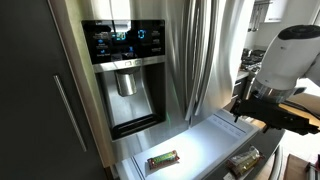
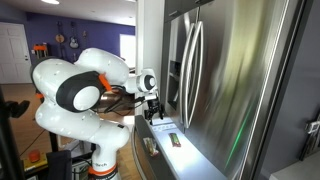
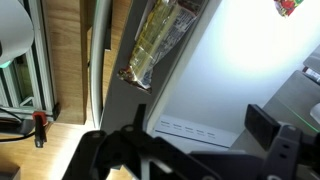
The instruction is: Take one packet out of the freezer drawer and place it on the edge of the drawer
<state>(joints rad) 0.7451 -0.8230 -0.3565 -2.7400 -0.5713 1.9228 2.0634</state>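
The freezer drawer (image 1: 205, 140) is pulled out, pale bluish-white inside; it also shows in the wrist view (image 3: 230, 70). The olive-brown packet (image 3: 155, 40) lies along the drawer's dark grey front rim (image 3: 135, 105). In an exterior view the packet (image 1: 243, 160) lies at the drawer's near right side. My gripper (image 3: 200, 118) is open and empty, above the drawer's inside and apart from the packet. It also shows in both exterior views (image 1: 240, 112) (image 2: 152, 110).
A brighter green packet with a red band (image 1: 162, 159) lies in the drawer, and shows in the other views too (image 2: 174, 139) (image 3: 290, 6). The black water-dispenser recess (image 1: 130, 85) is above. The steel fridge doors (image 2: 230, 90) stand close behind.
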